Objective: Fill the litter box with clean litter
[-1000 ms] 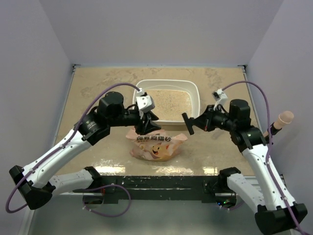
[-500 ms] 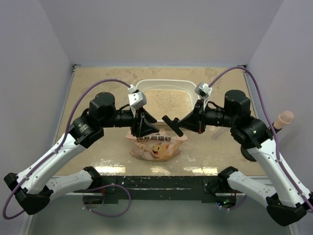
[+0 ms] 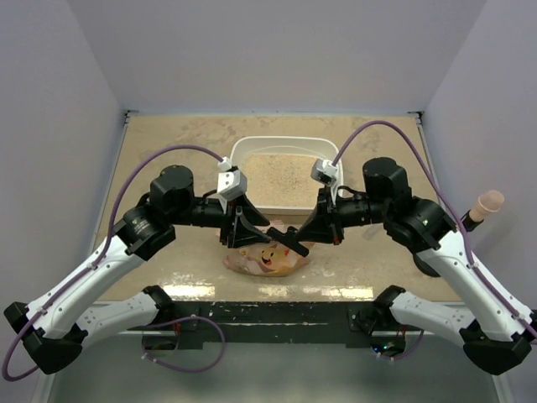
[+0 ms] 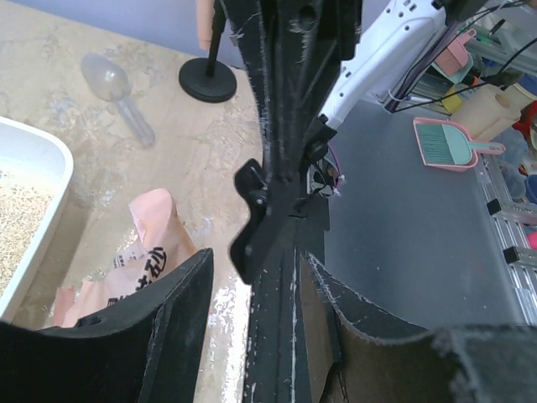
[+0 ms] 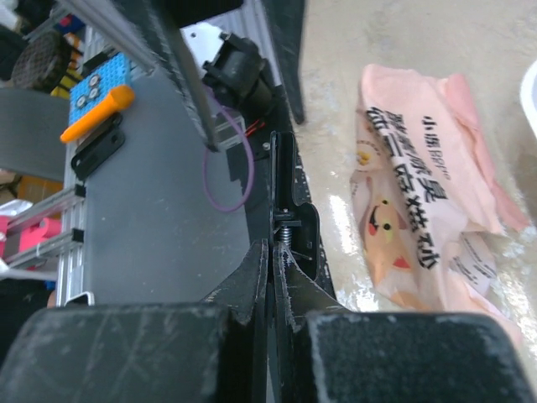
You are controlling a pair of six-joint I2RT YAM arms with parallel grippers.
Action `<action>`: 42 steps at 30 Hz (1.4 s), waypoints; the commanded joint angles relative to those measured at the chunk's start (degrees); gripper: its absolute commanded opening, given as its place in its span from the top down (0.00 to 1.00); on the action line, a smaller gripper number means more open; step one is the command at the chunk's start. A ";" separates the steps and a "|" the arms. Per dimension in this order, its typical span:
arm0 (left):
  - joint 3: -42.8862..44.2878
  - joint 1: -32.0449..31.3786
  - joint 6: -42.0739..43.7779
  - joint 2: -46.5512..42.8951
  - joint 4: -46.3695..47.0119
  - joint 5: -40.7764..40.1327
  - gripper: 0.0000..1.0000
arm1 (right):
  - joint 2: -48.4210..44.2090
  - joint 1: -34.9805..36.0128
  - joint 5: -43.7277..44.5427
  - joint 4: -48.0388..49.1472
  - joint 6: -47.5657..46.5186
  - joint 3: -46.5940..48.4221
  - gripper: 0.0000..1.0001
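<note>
White litter box point(image 3: 285, 140), pink printed bag point(image 3: 262, 260)

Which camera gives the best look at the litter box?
The top external view: nearly the whole litter box shows, litter inside. The left wrist catches one corner; the right wrist only a sliver at its edge.

we hold both arms bent at the elbow, forearms turned inward so the two wrists face each other over the middle. our left gripper point(image 3: 242, 228) has its jaws partly apart and angles downward. our right gripper point(image 3: 287, 244) is closed tight, its two fingers point(image 5: 248, 290) holding a black clip out toward the left one. from the left wrist, that clip appears in the gap between our left fingers point(image 4: 180, 327); whether they touch, we cannot tell.
</note>
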 commanded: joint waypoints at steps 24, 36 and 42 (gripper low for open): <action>-1.88 0.18 4.46 -1.92 -3.04 8.84 0.61 | 3.12 13.35 7.75 5.60 3.04 7.04 1.00; 0.14 0.27 4.90 -1.57 -3.57 6.38 0.59 | 2.41 13.97 8.54 4.37 2.42 6.25 1.00; 0.58 0.27 4.55 -2.01 -2.95 7.17 0.59 | 2.06 13.88 8.54 4.45 2.33 5.55 1.00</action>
